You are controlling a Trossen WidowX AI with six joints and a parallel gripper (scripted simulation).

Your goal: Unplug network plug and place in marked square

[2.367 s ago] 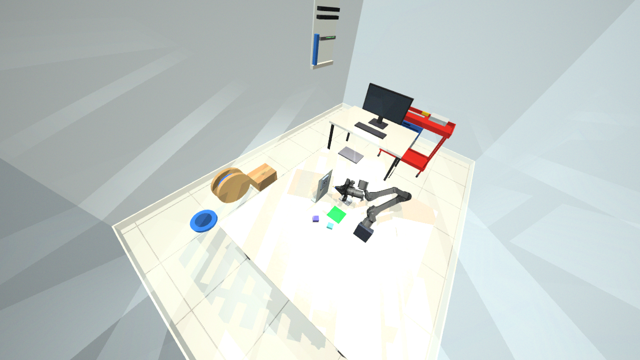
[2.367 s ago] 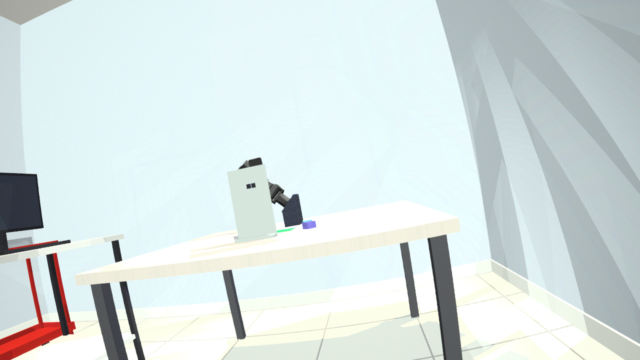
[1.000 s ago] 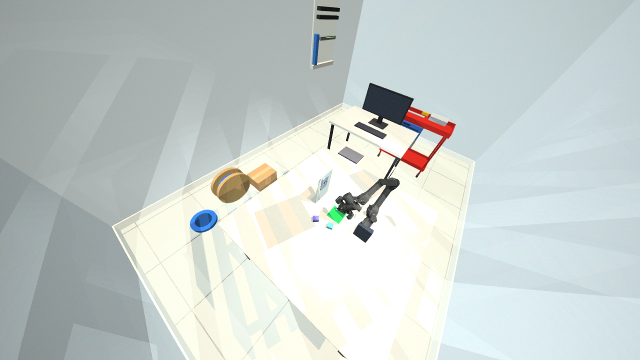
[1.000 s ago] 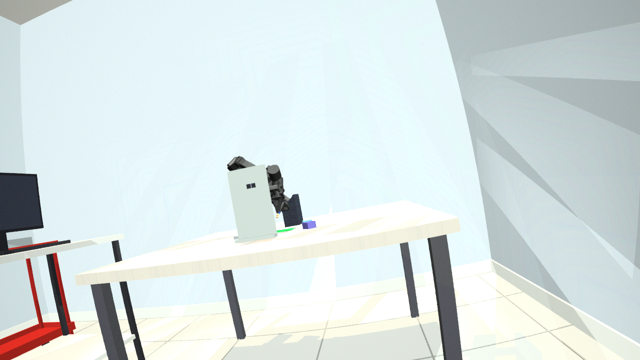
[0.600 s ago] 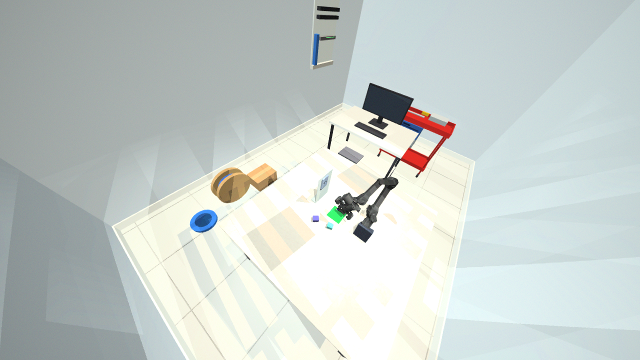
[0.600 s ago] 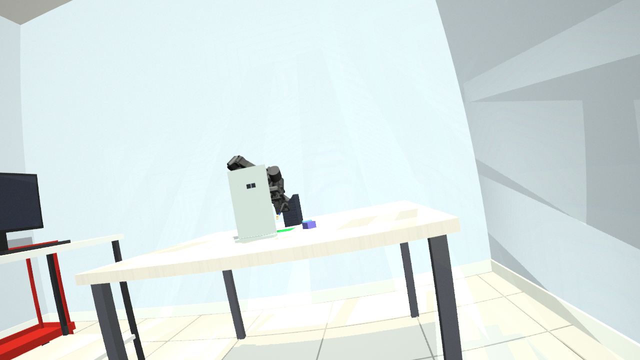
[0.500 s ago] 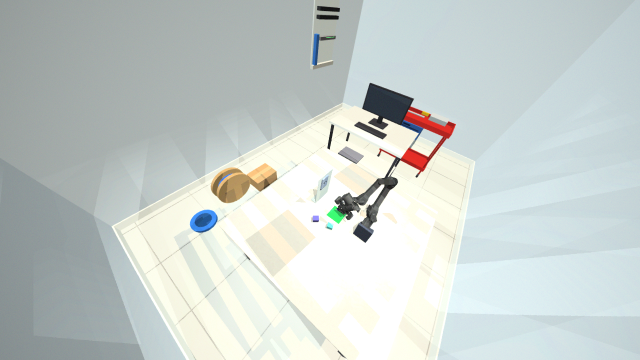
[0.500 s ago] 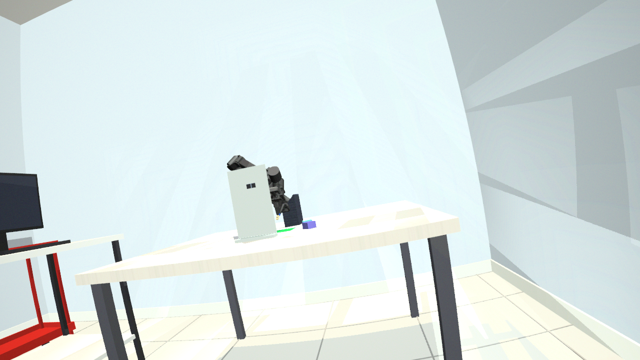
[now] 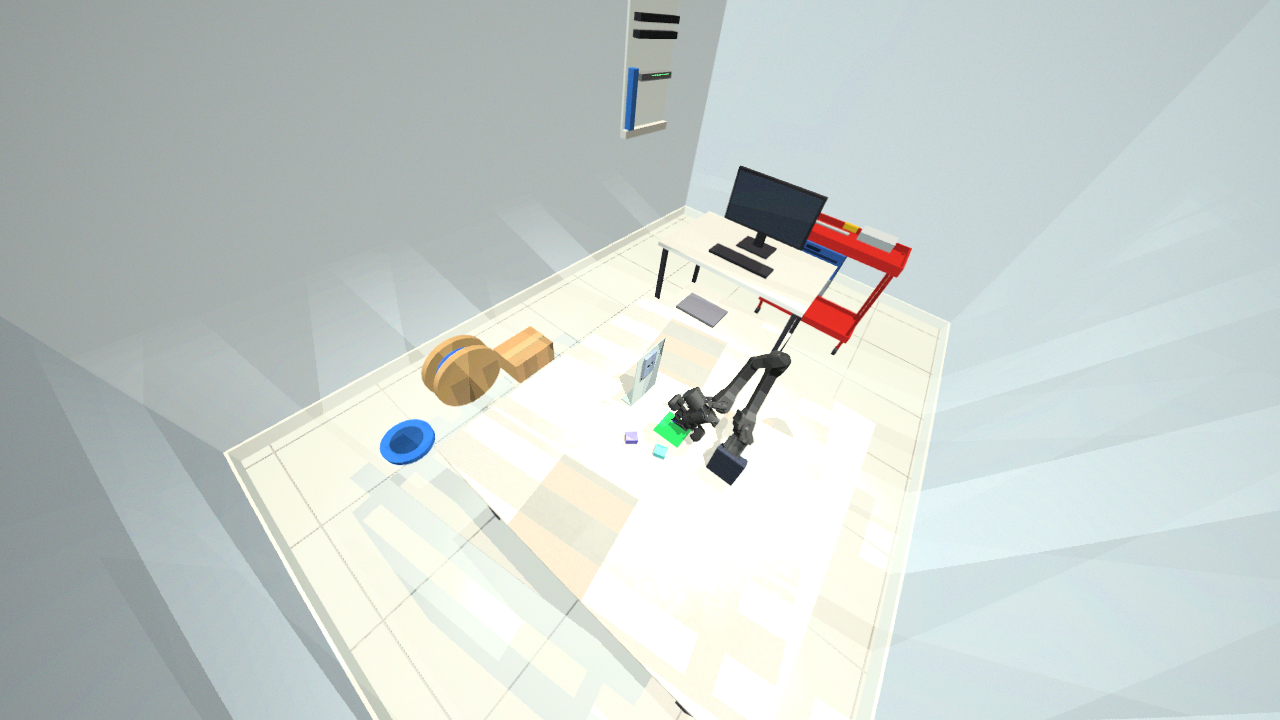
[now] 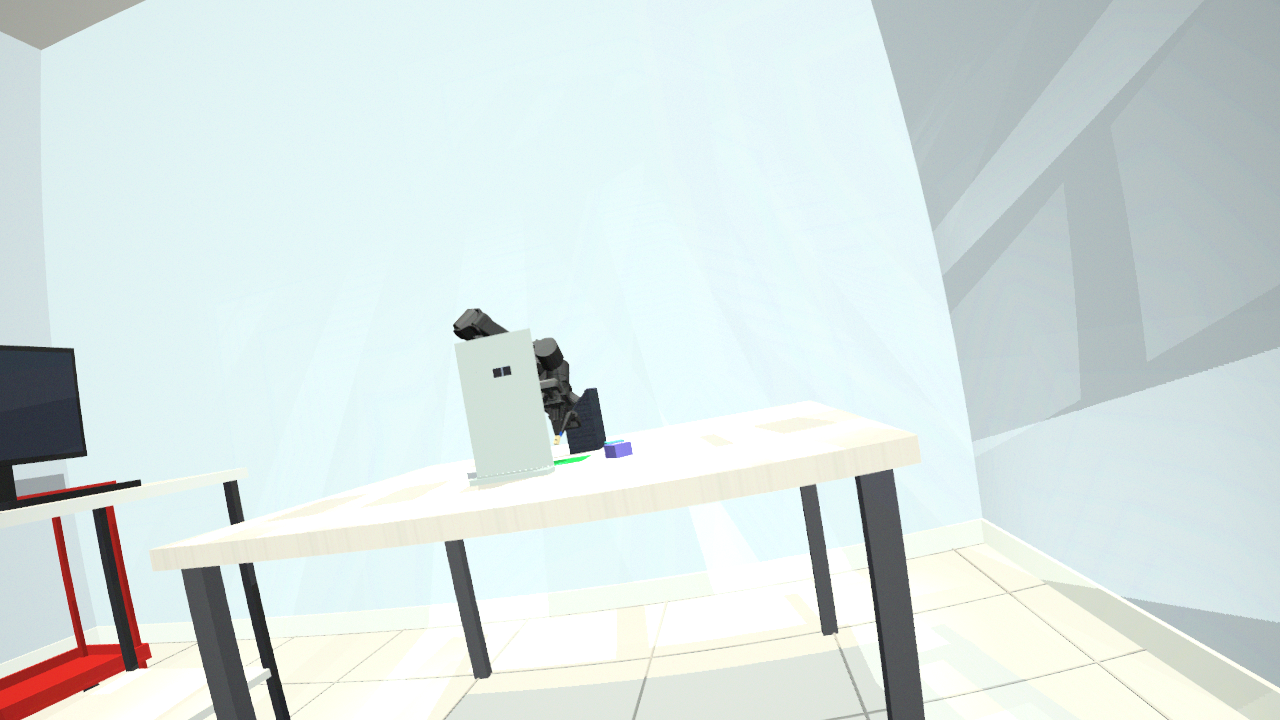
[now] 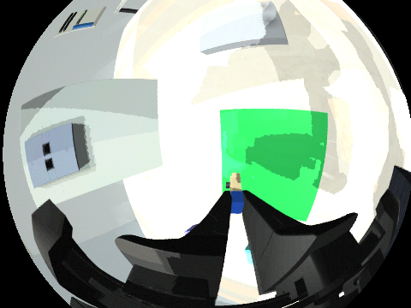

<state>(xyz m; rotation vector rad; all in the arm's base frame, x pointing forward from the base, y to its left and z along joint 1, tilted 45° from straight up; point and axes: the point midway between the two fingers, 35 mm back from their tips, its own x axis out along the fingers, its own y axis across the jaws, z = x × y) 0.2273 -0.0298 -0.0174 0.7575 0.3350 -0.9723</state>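
The end effector [image 11: 235,208] is nearly closed, its two dark fingers pinching the network plug [image 11: 235,188], whose blue body and pale tip poke out between them. The plug hangs above the near edge of the green marked square [image 11: 274,160] on the bench [image 10: 716,465]; whether it touches the surface cannot be told. In the top view the arm [image 9: 747,394] bends down over the square from its dark base [image 9: 726,465]. The upright panel [image 10: 501,402] stands beside the square with both of its sockets [image 11: 47,156] showing dark. A purple block [image 10: 617,450] and a cyan block [image 9: 660,452] lie near the square.
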